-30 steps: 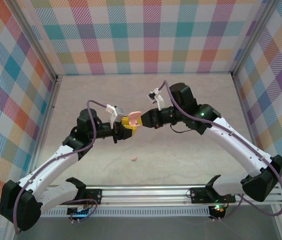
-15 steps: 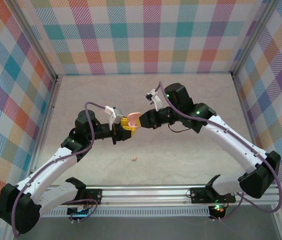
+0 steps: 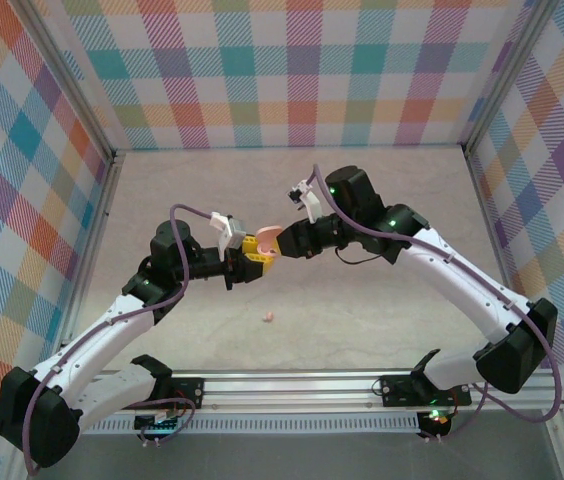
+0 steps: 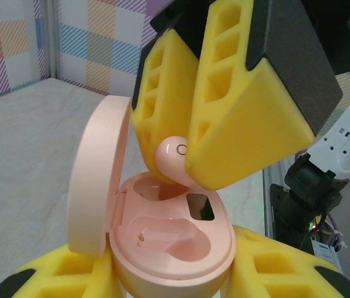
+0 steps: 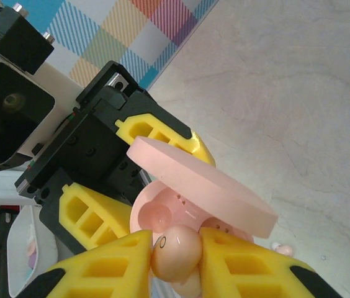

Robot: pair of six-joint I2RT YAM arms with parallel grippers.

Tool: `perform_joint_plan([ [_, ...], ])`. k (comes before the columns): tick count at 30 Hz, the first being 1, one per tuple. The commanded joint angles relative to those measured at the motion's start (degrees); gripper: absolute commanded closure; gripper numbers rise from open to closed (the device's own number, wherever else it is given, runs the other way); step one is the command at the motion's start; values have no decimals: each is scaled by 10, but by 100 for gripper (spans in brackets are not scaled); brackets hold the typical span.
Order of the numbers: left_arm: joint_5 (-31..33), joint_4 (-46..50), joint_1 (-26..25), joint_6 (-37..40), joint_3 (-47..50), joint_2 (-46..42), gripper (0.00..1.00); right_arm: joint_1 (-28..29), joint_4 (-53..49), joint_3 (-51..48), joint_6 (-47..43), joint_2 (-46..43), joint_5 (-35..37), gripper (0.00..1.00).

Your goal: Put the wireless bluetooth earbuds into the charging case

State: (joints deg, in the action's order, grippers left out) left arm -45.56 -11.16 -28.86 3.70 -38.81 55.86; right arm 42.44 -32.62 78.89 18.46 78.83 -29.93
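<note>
My left gripper is shut on the pink charging case, which it holds above the table. The case's lid stands open and both moulded slots show bare. My right gripper is shut on a pale pink earbud, pinched between its yellow foam fingers. That earbud hangs just over the case's far slot, at its rim. A second pink earbud lies on the table below the grippers, also seen past the lid.
The two arms meet nose to nose over the middle of the pale table. Plaid walls close in the back and both sides. A metal rail with the arm bases runs along the near edge.
The right arm has shifted slightly to the left, and the left arm has drawn back a little. The earbud stays pinched over the open case.
</note>
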Motion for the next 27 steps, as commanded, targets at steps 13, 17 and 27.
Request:
perform_joint_plan([
  [13, -16, -26, -13, 11, -10, -10, 95, 2, -40, 30, -47, 16, 20, 69],
  [17, -16, -27, -13, 10, -11, -10, 95, 3, -43, 30, -47, 14, 22, 68],
  [27, -12, -22, -13, 12, -8, -14, 95, 2, -53, 39, -40, 9, 34, 65],
])
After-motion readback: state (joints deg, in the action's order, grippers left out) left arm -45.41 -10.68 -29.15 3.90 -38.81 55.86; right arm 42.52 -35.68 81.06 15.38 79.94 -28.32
